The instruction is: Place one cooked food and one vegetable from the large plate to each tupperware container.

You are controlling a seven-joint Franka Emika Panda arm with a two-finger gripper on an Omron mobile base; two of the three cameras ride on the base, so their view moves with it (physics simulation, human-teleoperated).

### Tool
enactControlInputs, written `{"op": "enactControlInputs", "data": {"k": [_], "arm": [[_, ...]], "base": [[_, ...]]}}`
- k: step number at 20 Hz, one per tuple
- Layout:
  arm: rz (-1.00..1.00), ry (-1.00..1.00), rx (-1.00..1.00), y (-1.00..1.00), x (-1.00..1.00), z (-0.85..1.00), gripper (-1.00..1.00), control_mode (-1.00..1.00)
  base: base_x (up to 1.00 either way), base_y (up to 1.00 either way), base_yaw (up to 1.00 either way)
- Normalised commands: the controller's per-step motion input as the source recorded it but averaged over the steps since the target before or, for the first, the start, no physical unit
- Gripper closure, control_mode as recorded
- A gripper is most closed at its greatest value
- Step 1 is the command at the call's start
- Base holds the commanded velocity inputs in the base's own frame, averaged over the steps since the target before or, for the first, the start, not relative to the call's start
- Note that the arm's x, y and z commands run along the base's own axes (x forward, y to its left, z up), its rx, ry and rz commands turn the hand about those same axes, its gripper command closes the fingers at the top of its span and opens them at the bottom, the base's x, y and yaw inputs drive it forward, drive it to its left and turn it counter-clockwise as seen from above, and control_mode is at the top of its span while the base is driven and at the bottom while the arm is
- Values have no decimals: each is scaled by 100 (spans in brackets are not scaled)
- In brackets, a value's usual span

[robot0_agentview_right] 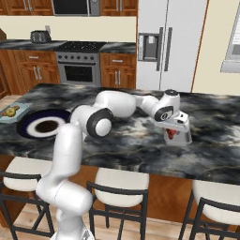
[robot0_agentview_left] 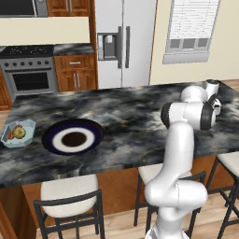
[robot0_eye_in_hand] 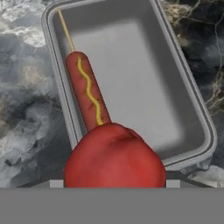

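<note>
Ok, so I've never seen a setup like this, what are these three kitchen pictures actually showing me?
This is a simulated kitchen with a white robot arm on a driving base. Two pictures come from cameras on that base, behind the arm to its left and right. The third looks along its gripper. On the dark marbled counter lie a wide round navy-rimmed plate, bare, and a small pale blue tub with food in it. The gripper seems to hold a round red vegetable over a second, pale grey tub, where a sausage on a stick with a mustard stripe lies.
</note>
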Motion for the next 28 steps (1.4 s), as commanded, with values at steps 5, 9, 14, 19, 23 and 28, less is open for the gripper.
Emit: {"op": "enactControlInputs", "data": {"k": [5,9,14,19,23,28], "arm": [[0,0,0,-7,6,-36,100,-100],[0,0,0,14,0,-40,-100,-100],[0,1,0,18,-1,-26,-100,-100],[0,0,0,5,-5,-3,-100,-100],[0,-1,0,1,-27,0,-100,-100],[0,-4,-2,8,-64,18,-100,-100]], "base": [[0,0,0],[0,0,0],[0,0,0],[0,0,0],[0,0,0],[0,0,0]]}}
